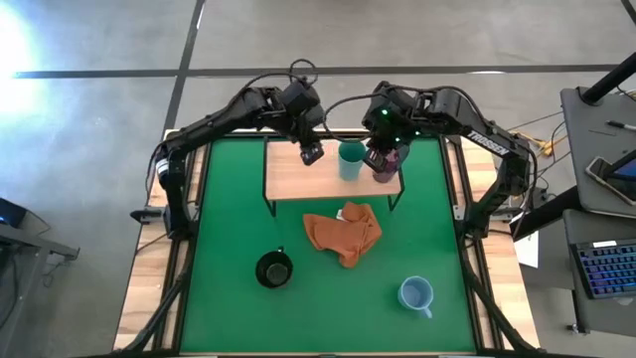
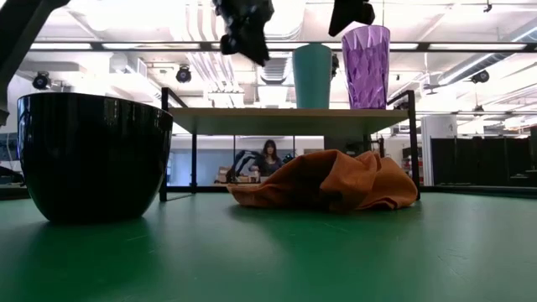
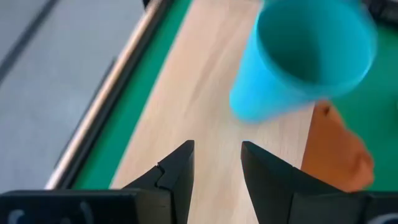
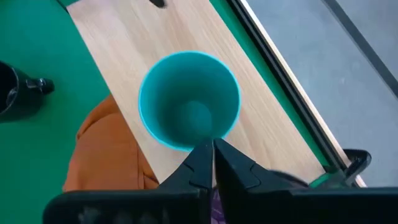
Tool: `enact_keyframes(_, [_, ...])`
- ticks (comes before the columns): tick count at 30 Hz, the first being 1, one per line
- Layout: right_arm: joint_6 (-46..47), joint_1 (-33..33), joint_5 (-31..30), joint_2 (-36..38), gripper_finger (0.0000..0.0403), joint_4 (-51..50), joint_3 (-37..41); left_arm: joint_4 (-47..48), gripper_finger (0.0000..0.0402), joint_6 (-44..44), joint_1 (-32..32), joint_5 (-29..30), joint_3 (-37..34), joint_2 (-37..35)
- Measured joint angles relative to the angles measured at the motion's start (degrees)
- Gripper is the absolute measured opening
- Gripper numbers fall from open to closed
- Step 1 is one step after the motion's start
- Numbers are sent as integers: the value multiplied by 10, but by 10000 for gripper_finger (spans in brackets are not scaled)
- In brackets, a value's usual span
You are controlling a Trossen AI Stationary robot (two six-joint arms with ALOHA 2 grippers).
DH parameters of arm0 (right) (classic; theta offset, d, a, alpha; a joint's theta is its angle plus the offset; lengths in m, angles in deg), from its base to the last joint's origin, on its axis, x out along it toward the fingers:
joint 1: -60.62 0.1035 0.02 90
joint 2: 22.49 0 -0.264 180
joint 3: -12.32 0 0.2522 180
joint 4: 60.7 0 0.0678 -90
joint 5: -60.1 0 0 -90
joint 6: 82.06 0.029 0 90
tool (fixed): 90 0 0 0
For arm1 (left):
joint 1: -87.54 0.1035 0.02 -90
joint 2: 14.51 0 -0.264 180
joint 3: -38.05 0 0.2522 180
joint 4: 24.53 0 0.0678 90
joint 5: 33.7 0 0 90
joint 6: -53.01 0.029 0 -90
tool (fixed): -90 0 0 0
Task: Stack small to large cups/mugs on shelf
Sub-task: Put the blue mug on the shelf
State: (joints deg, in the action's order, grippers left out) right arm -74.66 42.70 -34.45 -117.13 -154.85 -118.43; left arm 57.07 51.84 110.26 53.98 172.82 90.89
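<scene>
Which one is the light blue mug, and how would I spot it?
Start at the green mat covering the table, then look to its near right corner, far from the wooden shelf. The light blue mug stands there alone. Unlike the black mug to its left, it is pale.

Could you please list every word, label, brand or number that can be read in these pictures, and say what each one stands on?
"TROSSEN": white letters on the right arm's dark forearm, high view; small, only just legible.
Keyboard at the right edge, high view: key legends too small to read.
Teal-green cup, dark purple cup, black mug, light blue mug, orange cloth, shelf: no print visible.
Wrist views: no text.
</scene>
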Motion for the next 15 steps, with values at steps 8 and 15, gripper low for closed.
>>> enact_keyframes(8, [0, 0, 0, 12, 9, -4, 0, -31, 118, 15, -24, 46, -108, -58])
enact_keyframes(15, [-30, 14, 33, 32, 9, -4, 0, -126, 118, -20, -31, 50, -243, -181])
